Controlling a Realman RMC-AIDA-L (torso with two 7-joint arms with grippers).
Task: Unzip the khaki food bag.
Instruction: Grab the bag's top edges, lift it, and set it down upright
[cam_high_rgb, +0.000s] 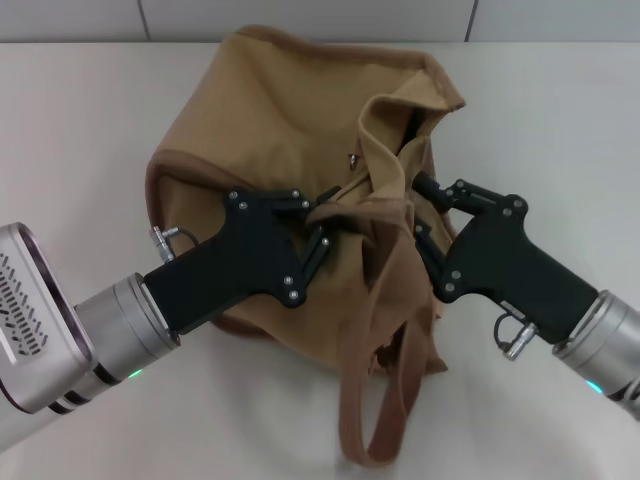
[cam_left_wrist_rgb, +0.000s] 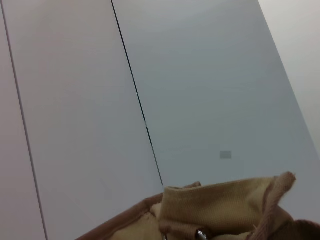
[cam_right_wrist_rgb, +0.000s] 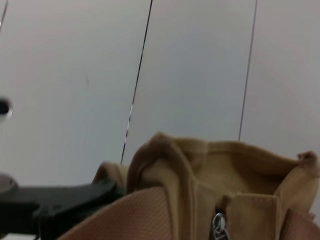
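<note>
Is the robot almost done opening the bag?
Not yet. The left gripper, but not yet the right gripper, is gripping into the crumpled top of the khaki food bag. The zipper pull sits at a closed seam, so the unzipping looks mostly left.

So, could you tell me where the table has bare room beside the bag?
Bare table lies left of the khaki food bag, and more to its right. The near middle is crowded: left gripper and right gripper press into the bag, handles trailing forward.
</note>
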